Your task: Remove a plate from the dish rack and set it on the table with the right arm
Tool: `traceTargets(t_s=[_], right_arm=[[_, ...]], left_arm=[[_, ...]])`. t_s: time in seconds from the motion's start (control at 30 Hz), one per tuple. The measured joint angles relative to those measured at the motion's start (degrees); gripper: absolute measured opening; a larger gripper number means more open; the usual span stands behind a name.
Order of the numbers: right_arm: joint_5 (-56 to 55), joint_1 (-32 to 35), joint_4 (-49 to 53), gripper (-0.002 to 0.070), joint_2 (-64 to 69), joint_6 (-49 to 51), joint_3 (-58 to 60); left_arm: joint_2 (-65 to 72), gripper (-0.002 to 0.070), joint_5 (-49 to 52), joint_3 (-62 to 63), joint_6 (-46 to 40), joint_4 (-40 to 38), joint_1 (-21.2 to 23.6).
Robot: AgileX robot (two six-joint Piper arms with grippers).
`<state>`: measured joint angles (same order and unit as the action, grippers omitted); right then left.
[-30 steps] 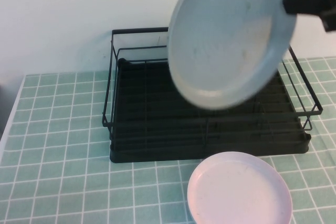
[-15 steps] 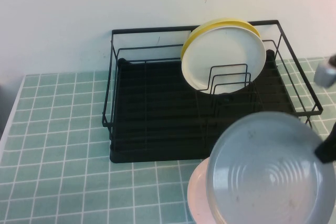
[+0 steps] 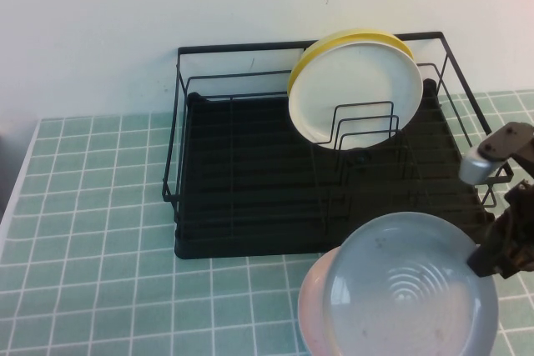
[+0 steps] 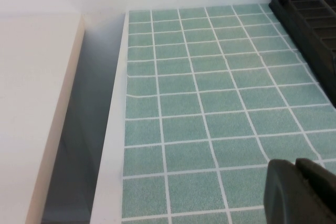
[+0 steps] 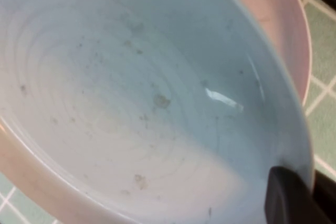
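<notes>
The light grey plate (image 3: 409, 289) with dark specks lies face up over the pale pink plate (image 3: 310, 306) at the front right of the green tiled table (image 3: 92, 223). My right gripper (image 3: 491, 258) is shut on the grey plate's right rim. In the right wrist view the grey plate (image 5: 136, 93) fills the frame, the pink plate (image 5: 278, 19) shows under it, and my right gripper (image 5: 307, 195) pinches the rim. The black dish rack (image 3: 217, 231) stands behind. My left gripper (image 4: 304, 192) is shut and empty, held well above table height, outside the high view.
A white plate (image 3: 359, 93) with a yellow plate (image 3: 334, 42) behind it stands upright in the rack's dividers. The rack's corner (image 4: 310, 14) shows in the left wrist view. The table's left edge (image 4: 113, 145) drops to a gap beside a pale counter (image 4: 31, 103).
My right gripper has carried the grey plate from high over the rack down to the front right, and it now lies lower over the pink plate.
</notes>
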<state>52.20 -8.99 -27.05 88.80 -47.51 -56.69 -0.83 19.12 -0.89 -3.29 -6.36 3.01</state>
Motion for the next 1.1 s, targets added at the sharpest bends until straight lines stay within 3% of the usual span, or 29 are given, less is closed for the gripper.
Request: traceTargets(t_s=[0.17,0.43,0.57,0.67,0.8,0.87,1.1], right_arm=[[-2.7,0.0,-4.6,0.0028,2.1,-3.1,0.0],[-3.9,0.0,-6.3,0.0206,2.4,-3.9,0.0],[-3.0,0.0,-6.4,0.0232,2.3,-3.9,-0.8],[1.1,0.0,-6.1,0.0207,1.2,-3.5,-3.9],[8.2,0.0,-5.3,0.0062,-2.2,-3.1,-11.0],[10.1,0.0,-5.3,0.0029,-4.7,-3.0,-14.0],[3.1,0.0,1.5,0.0006,-19.5,4.7,-15.5]], left_arm=[[0.0,-0.0003,0.0,0.0,0.0,0.0,0.0],[0.0,-0.0003,0.0,0.0,0.0,0.0,0.0],[0.0,-0.0003,0.0,0.0,0.0,0.0,0.0],[0.0,-0.0003,0.0,0.0,0.0,0.0,0.0],[0.0,-0.0003,0.0,0.0,0.0,0.0,0.0],[0.0,-0.0003,0.0,0.0,0.0,0.0,0.0],[0.0,-0.0003,0.0,0.0,0.0,0.0,0.0]])
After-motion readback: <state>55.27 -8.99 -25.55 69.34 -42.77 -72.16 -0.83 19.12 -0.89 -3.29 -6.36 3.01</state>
